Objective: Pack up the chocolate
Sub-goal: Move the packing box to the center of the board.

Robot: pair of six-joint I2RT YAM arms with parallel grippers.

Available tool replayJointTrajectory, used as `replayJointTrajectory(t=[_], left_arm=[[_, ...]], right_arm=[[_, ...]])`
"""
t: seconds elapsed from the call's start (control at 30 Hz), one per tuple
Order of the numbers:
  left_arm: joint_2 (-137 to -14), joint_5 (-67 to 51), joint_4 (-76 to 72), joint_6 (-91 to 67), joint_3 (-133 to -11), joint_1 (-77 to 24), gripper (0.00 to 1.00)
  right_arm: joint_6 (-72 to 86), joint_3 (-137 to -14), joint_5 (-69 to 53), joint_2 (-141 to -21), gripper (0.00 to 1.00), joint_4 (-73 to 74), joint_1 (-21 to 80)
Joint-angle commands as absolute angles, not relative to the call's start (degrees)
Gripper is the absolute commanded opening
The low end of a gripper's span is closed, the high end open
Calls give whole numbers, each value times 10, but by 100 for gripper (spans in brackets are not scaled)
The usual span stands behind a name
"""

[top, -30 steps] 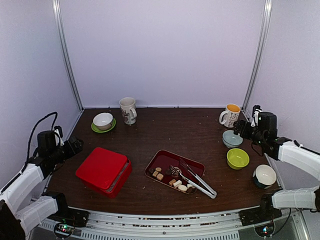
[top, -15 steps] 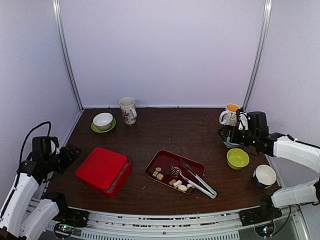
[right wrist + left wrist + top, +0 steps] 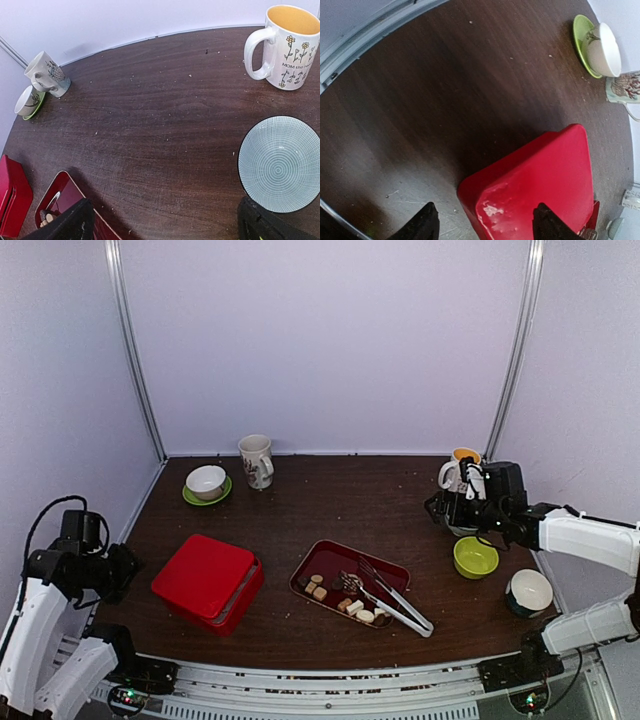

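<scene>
Several small pieces of chocolate [image 3: 340,595], brown, tan and cream, lie on a dark red tray [image 3: 325,555] at the table's middle front. Metal tongs [image 3: 395,602] rest across the tray's right end. Left of the tray stands a red box [image 3: 207,580] with its lid on. My left gripper [image 3: 122,568] hangs left of the box. In the left wrist view this gripper [image 3: 487,227] is open above the near corner of the red box [image 3: 540,185], holding nothing. My right gripper [image 3: 440,508] is open near the blue-grey bowl at the right, empty [image 3: 165,225]. The tray's corner [image 3: 62,192] shows at the lower left of the right wrist view.
A white cup on a green saucer [image 3: 206,482] and a patterned mug [image 3: 256,460] stand at the back left. At the right are a flowered mug [image 3: 290,45], a blue-grey bowl [image 3: 280,162], a green bowl [image 3: 475,556] and a white cup [image 3: 529,592].
My left arm has drawn back toward the table's near left edge and its jaws have narrowed somewhat. My right gripper has moved left, away from the wall, near the blue-grey bowl.
</scene>
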State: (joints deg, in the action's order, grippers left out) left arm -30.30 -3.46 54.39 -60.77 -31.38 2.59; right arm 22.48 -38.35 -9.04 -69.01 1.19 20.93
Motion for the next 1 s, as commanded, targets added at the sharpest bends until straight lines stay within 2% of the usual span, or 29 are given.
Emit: replayJointTrajectory(t=[0.0, 0.1, 0.27, 0.5, 0.97], left_arm=[[-336, 9, 604, -625, -334, 28, 44], [-335, 6, 604, -629, -323, 28, 0], [-345, 4, 612, -606, -317, 28, 0], [-439, -26, 601, -573, -311, 23, 0], [-468, -81, 489, -692, -262, -102, 0]], right_arm=[[222, -390, -73, -691, 100, -11, 212], [222, -389, -70, -688, 100, -15, 213], [227, -389, -69, -685, 100, -21, 213], [227, -387, -70, -675, 100, -18, 213], [236, -377, -74, -657, 100, -24, 214]])
